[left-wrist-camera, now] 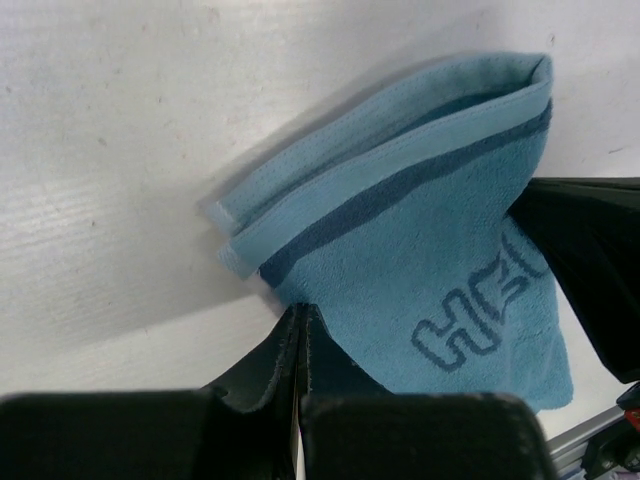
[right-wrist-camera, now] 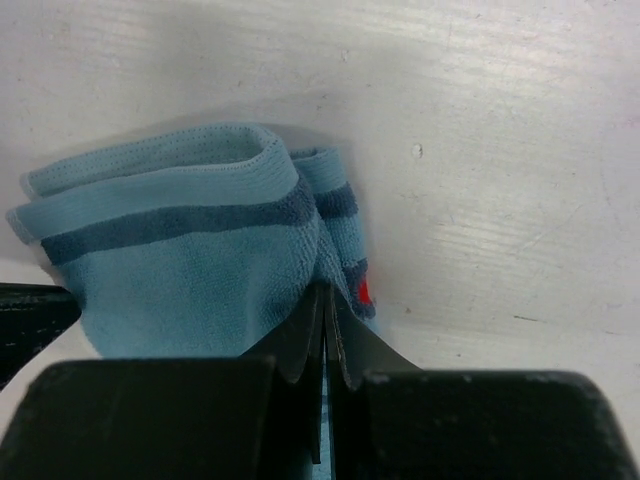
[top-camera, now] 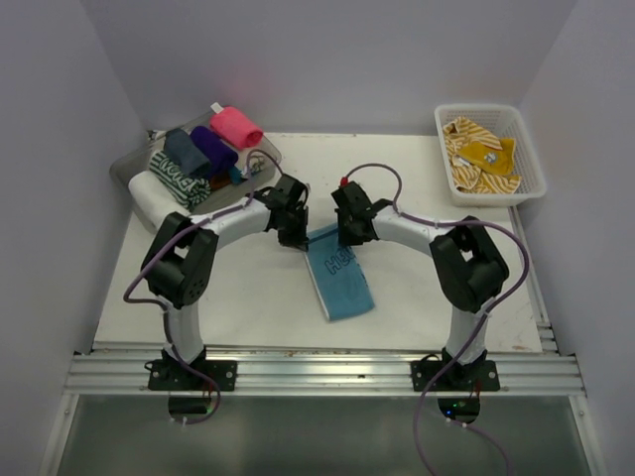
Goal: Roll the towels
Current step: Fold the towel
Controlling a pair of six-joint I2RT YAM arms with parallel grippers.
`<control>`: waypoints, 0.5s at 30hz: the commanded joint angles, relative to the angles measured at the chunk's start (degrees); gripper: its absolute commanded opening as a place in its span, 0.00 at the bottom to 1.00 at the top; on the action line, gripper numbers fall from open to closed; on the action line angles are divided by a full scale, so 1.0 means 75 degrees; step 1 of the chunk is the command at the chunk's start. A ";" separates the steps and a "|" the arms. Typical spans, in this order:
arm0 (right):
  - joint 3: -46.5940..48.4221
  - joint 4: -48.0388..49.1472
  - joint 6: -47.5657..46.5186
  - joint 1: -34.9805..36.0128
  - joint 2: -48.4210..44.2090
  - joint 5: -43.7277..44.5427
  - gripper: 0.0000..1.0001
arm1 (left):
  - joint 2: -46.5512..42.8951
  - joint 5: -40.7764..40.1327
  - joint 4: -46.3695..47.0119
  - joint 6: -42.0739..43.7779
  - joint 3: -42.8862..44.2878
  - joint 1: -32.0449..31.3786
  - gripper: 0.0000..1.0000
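Note:
A light blue towel (top-camera: pixel 339 275) with dark lettering lies at the table's middle, its far end lifted and folded over. My left gripper (top-camera: pixel 295 236) is shut on the towel's far left corner (left-wrist-camera: pixel 300 290). My right gripper (top-camera: pixel 347 236) is shut on its far right corner (right-wrist-camera: pixel 325 270). Rolled towels lie in the clear tray (top-camera: pixel 130 162) at the back left, among them a hot pink one (top-camera: pixel 236 127), a purple one (top-camera: pixel 213 149) and a dark one (top-camera: pixel 185 153). Mustard-yellow striped towels (top-camera: pixel 480 159) fill the white lattice basket (top-camera: pixel 529 149).
The tray with rolled towels stands just behind my left arm. The basket stands at the back right corner. A metal rail (top-camera: pixel 327 369) runs along the near edge of the table. White walls close in both sides.

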 commanded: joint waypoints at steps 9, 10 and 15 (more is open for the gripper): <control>-0.0194 0.0407 0.0640 -0.0711 -0.0047 0.0354 0.00 | 0.1031 -0.0384 -0.0624 0.0577 0.2449 0.0032 0.00; -0.0217 0.0384 0.0629 -0.0711 -0.0094 0.0307 0.00 | 0.0961 -0.0419 -0.0636 0.0588 0.2449 0.0032 0.00; -0.0708 0.0384 0.0477 -0.0711 -0.1087 0.0097 0.01 | 0.0118 -0.0572 -0.0824 0.0542 0.1865 0.0009 0.00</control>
